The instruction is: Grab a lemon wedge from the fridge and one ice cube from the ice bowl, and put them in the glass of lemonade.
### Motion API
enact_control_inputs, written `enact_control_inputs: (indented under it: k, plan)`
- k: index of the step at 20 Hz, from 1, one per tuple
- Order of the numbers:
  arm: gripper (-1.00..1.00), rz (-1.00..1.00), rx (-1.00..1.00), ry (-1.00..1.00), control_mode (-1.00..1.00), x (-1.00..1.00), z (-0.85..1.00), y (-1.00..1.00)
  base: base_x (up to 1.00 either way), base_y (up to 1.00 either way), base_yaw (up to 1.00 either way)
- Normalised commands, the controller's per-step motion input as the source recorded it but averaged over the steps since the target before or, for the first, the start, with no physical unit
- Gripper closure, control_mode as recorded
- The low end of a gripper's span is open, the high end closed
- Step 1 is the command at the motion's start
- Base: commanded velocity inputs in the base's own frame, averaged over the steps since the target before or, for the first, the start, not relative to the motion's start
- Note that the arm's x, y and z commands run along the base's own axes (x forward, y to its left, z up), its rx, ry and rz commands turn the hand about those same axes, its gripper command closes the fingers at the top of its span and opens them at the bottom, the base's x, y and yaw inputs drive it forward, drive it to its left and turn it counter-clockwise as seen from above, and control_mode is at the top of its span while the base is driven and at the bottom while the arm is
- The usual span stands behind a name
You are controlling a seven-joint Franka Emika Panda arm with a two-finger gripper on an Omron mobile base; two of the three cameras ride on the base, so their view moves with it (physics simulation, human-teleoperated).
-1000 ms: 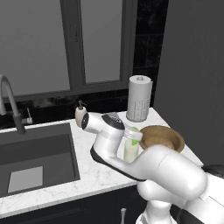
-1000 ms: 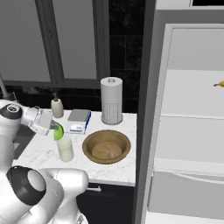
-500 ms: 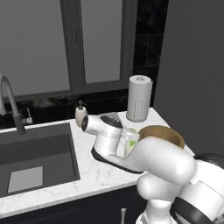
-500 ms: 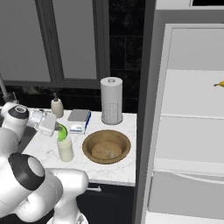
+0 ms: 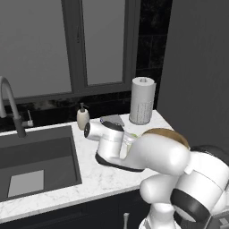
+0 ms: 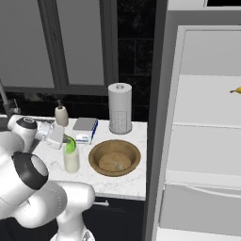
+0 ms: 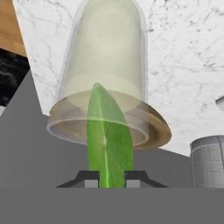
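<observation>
Fridge (image 6: 202,141), door open, white shelves bare but for a banana (image 6: 235,90), well apart from my work; ice bowl (image 6: 114,157) on the counter just beside the glass of lemonade (image 6: 71,157); I judge the wedge drop in hand, ice cube not yet fetched; gripper (image 7: 106,177) pinching the lemon wedge (image 7: 107,140) over the glass mouth; next: part the fingers; the left base view hides the wedge behind my arm.

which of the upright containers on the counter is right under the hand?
The glass of lemonade, beside the ice bowl. The hand holds the lemon wedge over its rim; the paper-towel roll and soap dispenser stand further back.
</observation>
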Motion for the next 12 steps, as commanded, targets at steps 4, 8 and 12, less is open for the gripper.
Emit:
enact_control_inputs:
  k: [4, 8, 12]
  plan:
    - [1.00, 0.00, -0.01, 0.00, -1.00, 0.27, -0.22, 0.00, 0.00, 0.00, 0.00]
    - [1.00, 0.00, -0.03, 0.00, -1.00, 0.05, -0.16, 0.00, 0.00, 0.00, 0.00]
    - [1.00, 0.00, -0.05, -0.07, -1.00, -0.35, 0.02, 0.05, 0.00, 0.00, 0.00]
